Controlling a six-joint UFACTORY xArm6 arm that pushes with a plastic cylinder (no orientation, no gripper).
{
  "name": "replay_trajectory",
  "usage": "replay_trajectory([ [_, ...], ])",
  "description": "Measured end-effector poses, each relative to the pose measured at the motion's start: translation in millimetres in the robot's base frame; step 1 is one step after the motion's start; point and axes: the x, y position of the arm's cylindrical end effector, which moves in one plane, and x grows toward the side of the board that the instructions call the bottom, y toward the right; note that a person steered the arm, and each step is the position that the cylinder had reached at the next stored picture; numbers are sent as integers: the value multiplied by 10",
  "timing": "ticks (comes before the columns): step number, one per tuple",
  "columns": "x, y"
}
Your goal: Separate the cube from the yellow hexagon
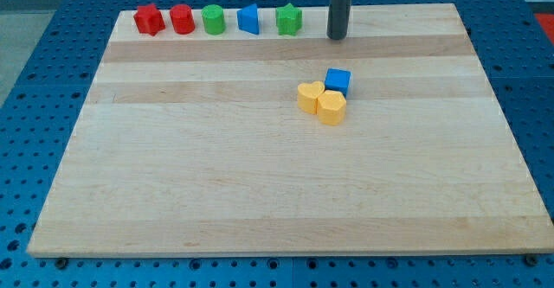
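Blue cube (338, 81) sits near the middle of our wooden counter (260, 193), a bit toward the view's right. We have no gripper on our arm, only a dark rod, so nothing opens or shuts and nothing is held.

My tip (338, 38) rests near the view's top edge of the counter. It is above the blue cube in the view and apart from it, touching no block.

Going outward from the tip, the blue cube comes first. Right under it lie two yellow blocks, pressed close together. The yellow heart (309, 97) is on the view's left and the yellow hexagon (331, 107) is on the view's right. The cube touches them at its lower edge.

Along the view's top edge, to the left of my tip, we see a row of five small blocks. From the tip outward they are a green block (288, 19), a blue block (249, 19), a green cylinder (214, 19), a red cylinder (182, 19) and a red star (149, 19). The first two are a star and a triangle.
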Motion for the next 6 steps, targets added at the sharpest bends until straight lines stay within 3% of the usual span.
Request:
replay_trajectory([
  [2,649,407],
  [4,1413,428],
  [6,1473,7],
])
